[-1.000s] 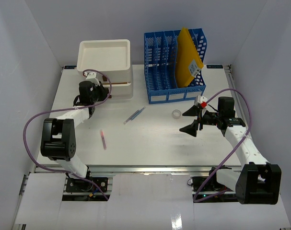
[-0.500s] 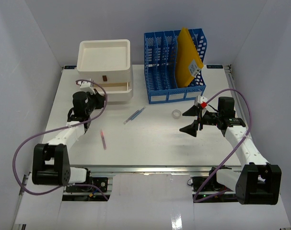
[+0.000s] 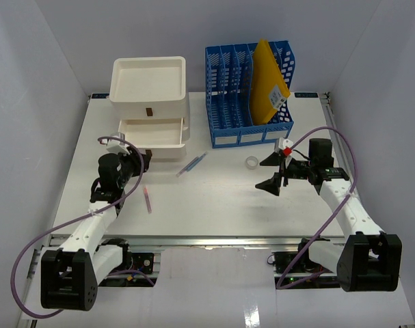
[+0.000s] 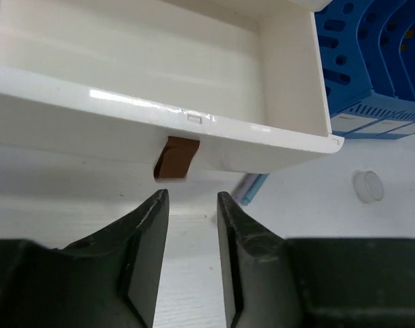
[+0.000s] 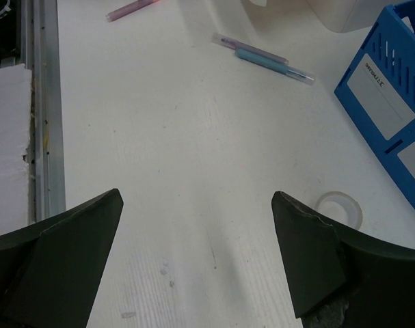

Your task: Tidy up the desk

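**Drawer's out, left gripper off the handle**

The left arm has pulled a lower drawer (image 3: 154, 133) of the white drawer box (image 3: 149, 82) out toward the arms; a second ago it sat flush. The left gripper (image 4: 191, 198) has since let go. Its jaws are slightly parted with nothing between them, and the brown handle tab (image 4: 176, 157) sits just past the tips, untouched.

The right gripper (image 5: 197, 198) is spread wide and empty. It hasn't moved and hovers near the tape roll (image 5: 338, 208).

The tabletop (image 3: 214, 205) spans the whole work area in front of both arms. The blue pen (image 3: 192, 164), pink pen (image 3: 147, 199) and tape roll lie loose on it.

What shows of the drawer's inside looks bare. My read: storage is now accessible, so picking up the loose items comes next. The pens are nearest the left arm.
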Available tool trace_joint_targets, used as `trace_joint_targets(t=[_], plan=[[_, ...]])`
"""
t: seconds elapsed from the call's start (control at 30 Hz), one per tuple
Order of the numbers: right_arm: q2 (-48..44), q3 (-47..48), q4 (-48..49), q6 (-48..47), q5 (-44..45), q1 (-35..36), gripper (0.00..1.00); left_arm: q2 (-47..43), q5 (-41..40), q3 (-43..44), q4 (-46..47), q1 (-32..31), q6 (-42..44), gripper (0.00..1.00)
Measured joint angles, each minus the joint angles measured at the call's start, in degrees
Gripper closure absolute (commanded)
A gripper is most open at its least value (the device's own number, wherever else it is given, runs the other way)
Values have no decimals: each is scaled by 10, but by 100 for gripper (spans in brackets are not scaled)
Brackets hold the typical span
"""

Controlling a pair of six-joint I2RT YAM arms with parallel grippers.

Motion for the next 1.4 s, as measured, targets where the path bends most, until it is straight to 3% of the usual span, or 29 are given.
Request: trace_joint_targets(t=[0.07, 0.2, 0.4, 0.6, 0.93, 1.4], plan=[[8, 5, -3, -7, 26, 22, 2, 2, 9, 0, -10, 0, -9, 24], [34, 22, -20, -67, 98, 71, 3, 0, 31, 5, -31, 0, -22, 16], [99, 47, -106, -302, 153, 90, 0, -69, 54, 19, -83, 0, -26, 10], [242, 154, -169, -419, 213, 91, 14, -217, 62, 20, -178, 0, -51, 9], [364, 280, -190, -397, 281, 91, 36, -353, 101, -5, -294, 0, -136, 8], [427, 279, -170, -350, 335, 111, 53, -382, 129, 8, -345, 0, -147, 8]])
